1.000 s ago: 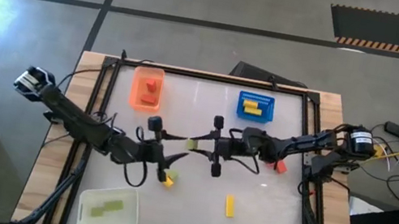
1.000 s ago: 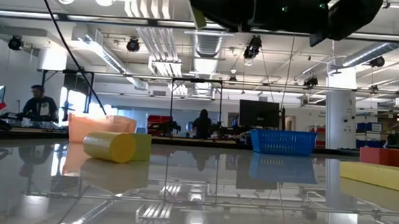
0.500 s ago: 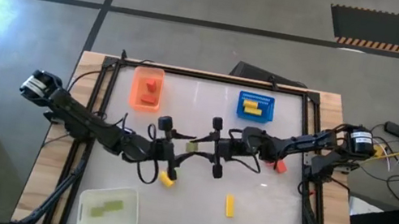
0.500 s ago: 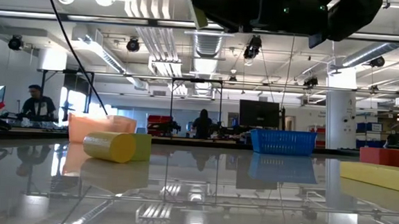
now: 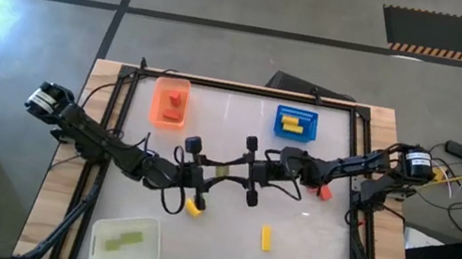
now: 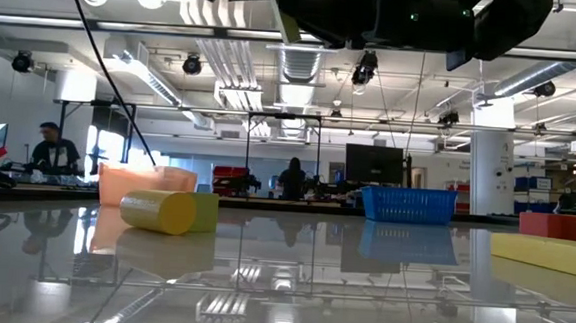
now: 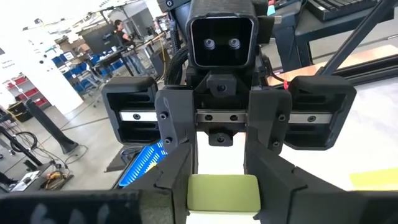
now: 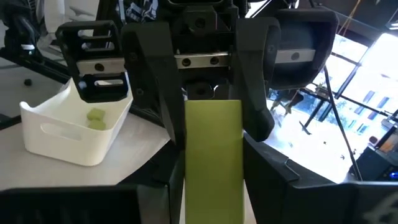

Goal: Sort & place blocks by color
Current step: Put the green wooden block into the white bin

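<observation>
A light green block (image 5: 222,169) hangs level above the middle of the table between my two grippers, which face each other. My left gripper (image 5: 210,172) reaches in from the table's left and is shut on the block's left end. My right gripper (image 5: 234,169) reaches in from the right and is shut on the other end. The right wrist view shows the block (image 8: 212,149) running away toward the left gripper's fingers (image 8: 160,106). In the left wrist view its end face (image 7: 224,191) sits between the right gripper's fingers (image 7: 180,174). My left gripper pinches the block's left end (image 8: 211,109) between its two fingers. They come level from the table's left and lie along the block. The block is lifted clear of the table and level. My right gripper pinches the block's right end (image 7: 224,186) between its two fingers, level from the table's right and along the block.
An orange tray (image 5: 170,102) with red blocks stands at the far left, a blue tray (image 5: 295,123) with yellow blocks at the far right, and a white tray (image 5: 126,243) with green blocks at the near left. Loose yellow blocks (image 5: 194,206) (image 5: 266,238) and a red block (image 5: 325,193) lie on the table.
My left gripper has gone toward the table's right and a little down, up to the green block that my right gripper holds still in the air. Its fingers now stand on the block's left end. The block has not moved.
</observation>
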`<action>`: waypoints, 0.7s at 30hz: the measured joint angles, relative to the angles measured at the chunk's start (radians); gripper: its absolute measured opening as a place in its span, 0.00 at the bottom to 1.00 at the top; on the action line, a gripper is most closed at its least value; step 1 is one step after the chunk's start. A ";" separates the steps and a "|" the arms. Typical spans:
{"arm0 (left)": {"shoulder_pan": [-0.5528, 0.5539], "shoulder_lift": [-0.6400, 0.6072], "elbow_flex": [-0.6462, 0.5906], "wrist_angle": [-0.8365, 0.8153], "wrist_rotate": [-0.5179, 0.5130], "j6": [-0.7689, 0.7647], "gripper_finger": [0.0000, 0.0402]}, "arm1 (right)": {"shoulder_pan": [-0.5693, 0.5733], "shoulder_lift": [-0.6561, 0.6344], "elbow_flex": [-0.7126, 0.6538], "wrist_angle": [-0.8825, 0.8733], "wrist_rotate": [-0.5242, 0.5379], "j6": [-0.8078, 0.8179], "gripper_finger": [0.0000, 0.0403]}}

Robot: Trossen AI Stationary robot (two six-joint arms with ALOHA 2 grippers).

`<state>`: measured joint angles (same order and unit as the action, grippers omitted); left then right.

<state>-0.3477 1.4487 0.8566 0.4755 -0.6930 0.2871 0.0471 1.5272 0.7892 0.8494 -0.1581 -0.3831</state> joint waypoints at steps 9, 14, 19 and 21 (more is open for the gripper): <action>0.001 0.001 0.000 -0.004 -0.008 0.009 0.28 | -0.002 0.000 0.000 -0.012 0.002 0.031 0.42; 0.001 0.001 0.000 -0.004 -0.015 0.009 0.28 | -0.002 0.000 0.000 -0.034 0.000 0.043 0.58; 0.001 0.001 0.000 -0.005 -0.016 0.008 0.28 | -0.002 -0.014 0.000 -0.076 0.065 0.046 0.68; 0.001 0.001 0.000 -0.005 -0.016 0.007 0.28 | -0.002 -0.034 0.000 -0.131 0.109 0.045 0.70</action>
<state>-0.3466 1.4494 0.8566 0.4706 -0.7086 0.2936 0.0456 1.4933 0.7891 0.7184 -0.0495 -0.3379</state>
